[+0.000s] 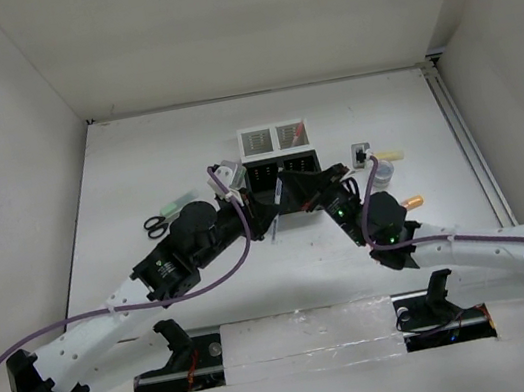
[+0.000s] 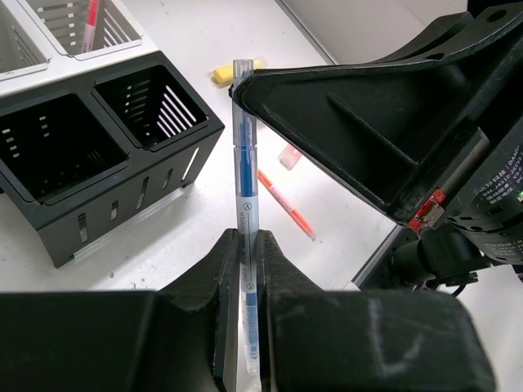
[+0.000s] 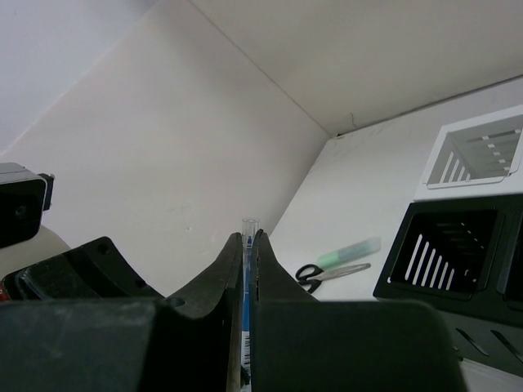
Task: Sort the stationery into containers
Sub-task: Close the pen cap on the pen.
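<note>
Currently the left gripper (image 2: 249, 242) and right gripper (image 3: 248, 245) both pinch one pen (image 2: 243, 163), in the air just in front of the black bins (image 2: 90, 214). One should release fully before the other pulls, or the pen twists.

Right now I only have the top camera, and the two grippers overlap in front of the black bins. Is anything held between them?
Observer: Yes, the left wrist view shows the left gripper shut on a clear pen with blue ink.
Operator: Does the right one grip it too?
Observer: Yes, its own camera shows the right gripper shut on that pen.
Operator: Anything lying under them?
Observer: A thin orange pen lies on the table beside the black slotted bins, not touching them.
</note>
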You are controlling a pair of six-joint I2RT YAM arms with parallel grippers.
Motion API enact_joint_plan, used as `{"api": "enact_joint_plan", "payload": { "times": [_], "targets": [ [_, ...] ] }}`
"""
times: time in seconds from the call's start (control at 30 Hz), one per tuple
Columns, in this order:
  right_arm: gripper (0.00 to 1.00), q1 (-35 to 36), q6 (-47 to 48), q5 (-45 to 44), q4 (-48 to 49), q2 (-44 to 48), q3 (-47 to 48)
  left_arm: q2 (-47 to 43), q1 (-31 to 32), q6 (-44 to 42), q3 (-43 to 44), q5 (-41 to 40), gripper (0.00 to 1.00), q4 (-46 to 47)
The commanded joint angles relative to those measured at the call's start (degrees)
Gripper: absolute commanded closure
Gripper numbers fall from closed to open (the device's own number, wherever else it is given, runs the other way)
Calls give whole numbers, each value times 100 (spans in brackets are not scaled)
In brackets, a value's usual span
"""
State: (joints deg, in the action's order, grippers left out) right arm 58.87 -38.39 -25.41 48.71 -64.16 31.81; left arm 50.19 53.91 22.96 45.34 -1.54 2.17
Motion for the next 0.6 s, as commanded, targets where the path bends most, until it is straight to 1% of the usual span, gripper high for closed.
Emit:
{"api": "enact_joint_plan", "payload": {
  "times": [0.0, 0.07, 0.13, 0.2, 0.27, 0.33, 0.4, 0.57],
  "targets": [
    [100, 142, 42, 836, -968, -71, -298, -124, -82, -72, 317, -216, 100, 1795],
    [100, 142, 95, 836, -968, 17, -298, -124, -82, -125, 265, -84, 100, 1795],
    [98, 142, 148, 836, -1100, 106, -237, -124, -82, -125, 142, 153, 100, 2005],
    [93, 142, 148, 836, -1100, 272, -185, -272, -82, -125, -130, 277, 100, 2303],
    [91, 142, 209, 836, -1153, 342, -184, -326, -82, -125, -262, 330, 100, 2358],
    [86, 142, 209, 836, -1153, 422, -184, -326, -82, -64, -342, 330, 100, 2419],
    [86, 142, 209, 783, -1258, 492, -184, -326, -82, -64, -395, 330, 100, 2419],
    [77, 142, 262, 783, -1311, 659, -184, -326, -82, -64, -614, 435, 100, 2630]
  ]
}}
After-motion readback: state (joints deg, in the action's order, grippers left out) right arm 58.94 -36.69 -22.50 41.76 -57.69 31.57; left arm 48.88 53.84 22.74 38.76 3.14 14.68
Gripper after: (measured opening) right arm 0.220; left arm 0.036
